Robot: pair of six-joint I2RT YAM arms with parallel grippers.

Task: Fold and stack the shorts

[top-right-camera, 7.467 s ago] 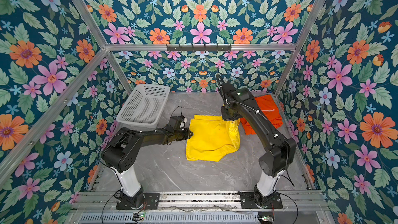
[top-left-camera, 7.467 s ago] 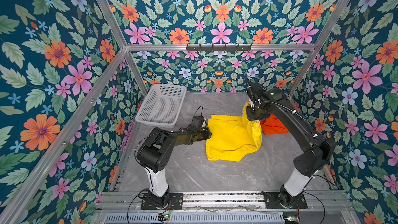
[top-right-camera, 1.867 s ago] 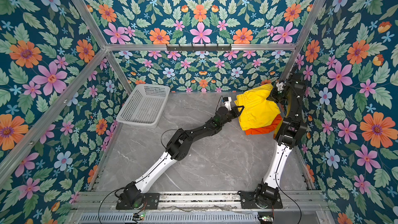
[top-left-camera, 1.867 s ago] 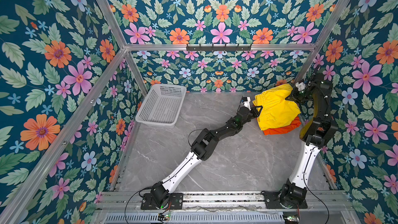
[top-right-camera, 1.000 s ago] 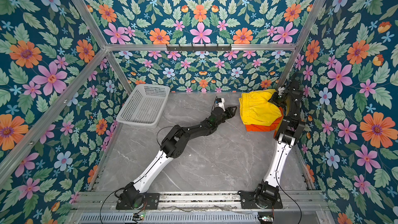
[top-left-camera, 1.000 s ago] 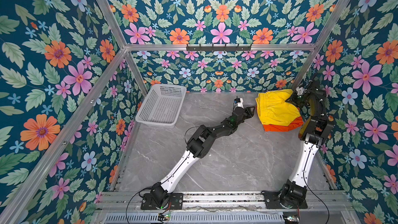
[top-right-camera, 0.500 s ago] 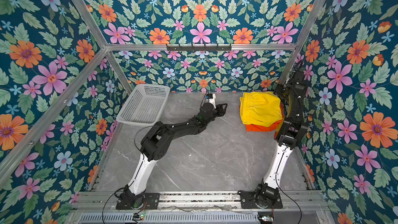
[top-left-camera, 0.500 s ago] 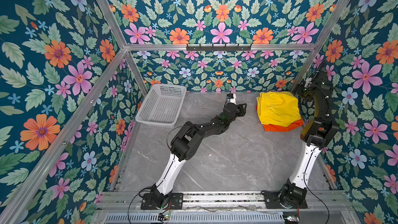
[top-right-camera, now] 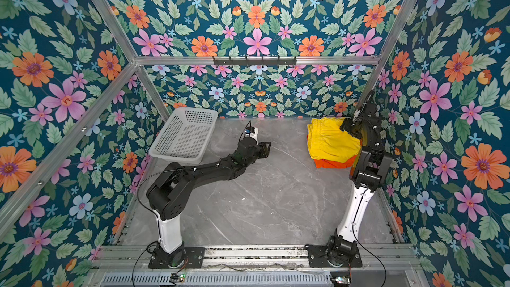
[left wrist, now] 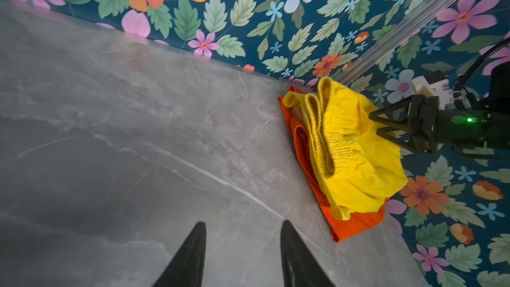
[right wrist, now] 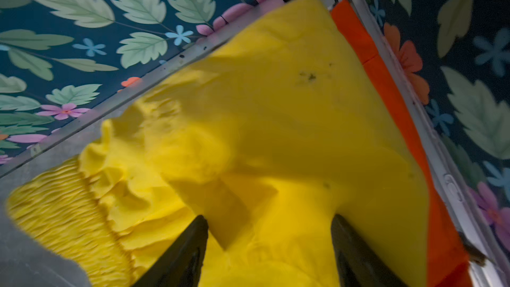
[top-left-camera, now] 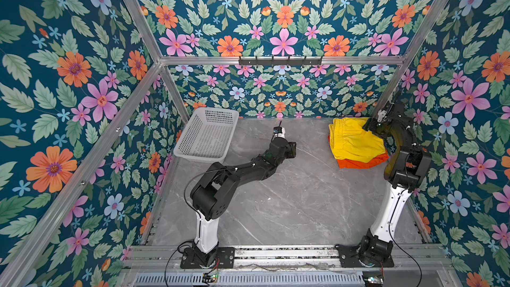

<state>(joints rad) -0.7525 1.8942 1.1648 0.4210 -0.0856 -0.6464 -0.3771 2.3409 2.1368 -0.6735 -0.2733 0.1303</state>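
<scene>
The yellow shorts point(top-left-camera: 353, 142) point(top-right-camera: 331, 142) lie folded on top of the orange shorts point(top-left-camera: 358, 162) point(top-right-camera: 331, 163) in the back right corner of the table, elastic waistband toward the middle. An orange edge shows along the pile's near side. My right gripper point(top-left-camera: 368, 127) point(top-right-camera: 345, 127) hangs just over the far right part of the yellow shorts point(right wrist: 276, 106), open point(right wrist: 269, 216), pinching no fabric; the orange shorts point(right wrist: 386, 92) show beside them. My left gripper point(top-left-camera: 287, 149) point(top-right-camera: 266, 147) is open point(left wrist: 242, 223) over bare table, well left of the pile point(left wrist: 350, 155).
A white perforated basket point(top-left-camera: 207, 142) point(top-right-camera: 185, 133) stands at the back left, close behind my left arm. Flowered walls and aluminium frame rails close in the back and both sides; the pile sits tight against the right wall and back corner.
My right gripper has opened and let the yellow shorts settle on the orange pair. My left arm has drawn back left, away from the pile.
</scene>
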